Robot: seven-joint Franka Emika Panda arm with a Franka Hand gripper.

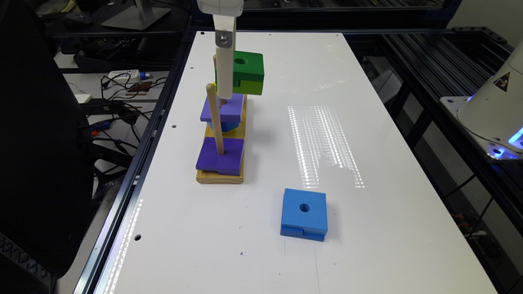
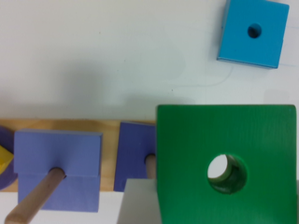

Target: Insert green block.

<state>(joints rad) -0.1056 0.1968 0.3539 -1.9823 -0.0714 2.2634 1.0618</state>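
Note:
The green block [image 1: 247, 71], dark green with a lime lower layer and a round centre hole, hangs in the air above the far part of the wooden peg base [image 1: 220, 177]. My gripper [image 1: 235, 83] is shut on it, one white finger running down its side. In the wrist view the green block [image 2: 224, 163] is close to the camera, and white table shows through its hole. It is held higher than the purple block [image 2: 135, 154] on the middle peg, and no peg is in its hole.
A purple block [image 1: 220, 157] sits on the near peg [image 1: 215, 118]; another purple block [image 1: 222, 107] rests on a blue piece on the middle peg. A loose blue block [image 1: 304, 214] lies on the white table [image 1: 367, 143] nearer the front. The robot base [image 1: 494, 106] stands at the exterior view's right.

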